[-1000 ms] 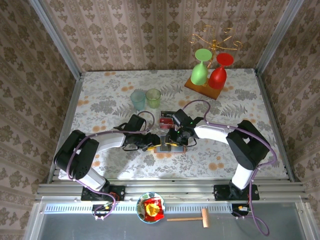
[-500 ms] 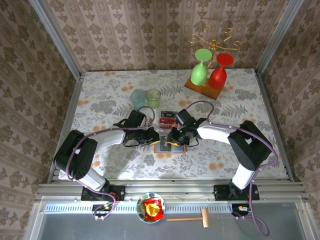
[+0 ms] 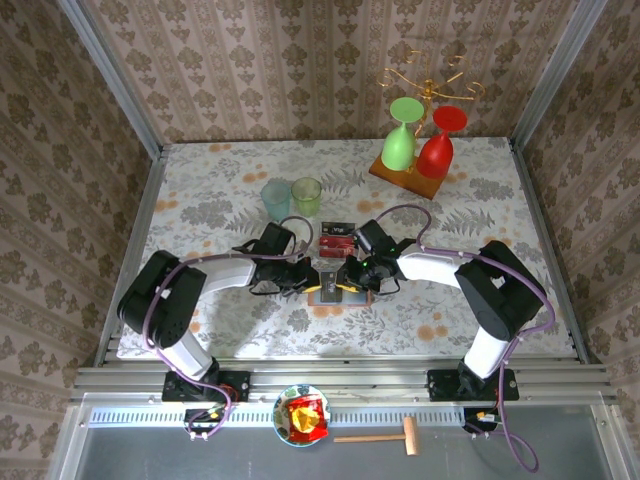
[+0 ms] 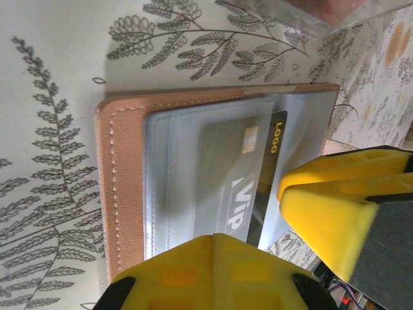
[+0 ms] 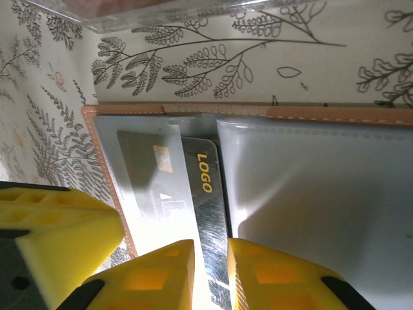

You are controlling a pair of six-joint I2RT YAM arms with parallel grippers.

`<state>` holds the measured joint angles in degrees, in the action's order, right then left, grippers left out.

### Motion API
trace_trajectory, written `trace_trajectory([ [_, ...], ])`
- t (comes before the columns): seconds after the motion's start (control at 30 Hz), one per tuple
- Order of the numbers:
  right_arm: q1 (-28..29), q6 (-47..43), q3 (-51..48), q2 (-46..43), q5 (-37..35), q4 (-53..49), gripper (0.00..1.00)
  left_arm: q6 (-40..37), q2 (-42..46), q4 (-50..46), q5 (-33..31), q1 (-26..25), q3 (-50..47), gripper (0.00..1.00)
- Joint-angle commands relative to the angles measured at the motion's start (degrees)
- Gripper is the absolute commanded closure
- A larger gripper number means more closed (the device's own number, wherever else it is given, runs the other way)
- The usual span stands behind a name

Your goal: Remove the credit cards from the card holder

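Observation:
The card holder lies open on the table, tan leather rim and grey-blue pockets. A dark credit card marked LOGO sits partly in a pocket. My left gripper is shut, tips together over the holder's pocket side. From the right, my right gripper stands narrowly open, with the card's bare strip showing between its fingers. Its yellow finger shows beside the card. Red and dark cards lie on the table just beyond the holder.
A teal cup and a green cup stand behind the left gripper. At the back right, a wooden board carries a green goblet and a red goblet. A bowl with a snack packet and a mallet lie on the front ledge.
The left gripper has edged a little toward the far side over the card holder, closing in on its left edge. The holder has hardly moved.

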<state>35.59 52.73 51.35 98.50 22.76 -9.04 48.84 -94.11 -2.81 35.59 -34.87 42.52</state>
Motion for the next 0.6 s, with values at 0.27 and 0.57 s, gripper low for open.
trace_trajectory([
  [0.27,-0.5,0.6,-2.1,1.1,1.4,2.0,0.79,-0.2,-2.3,-1.7,0.6,0.1,0.2,0.98],
  [0.57,-0.9,2.8,-3.9,2.4,4.4,7.3,0.79,-0.7,-2.3,-2.6,0.6,0.1,0.4,0.98],
])
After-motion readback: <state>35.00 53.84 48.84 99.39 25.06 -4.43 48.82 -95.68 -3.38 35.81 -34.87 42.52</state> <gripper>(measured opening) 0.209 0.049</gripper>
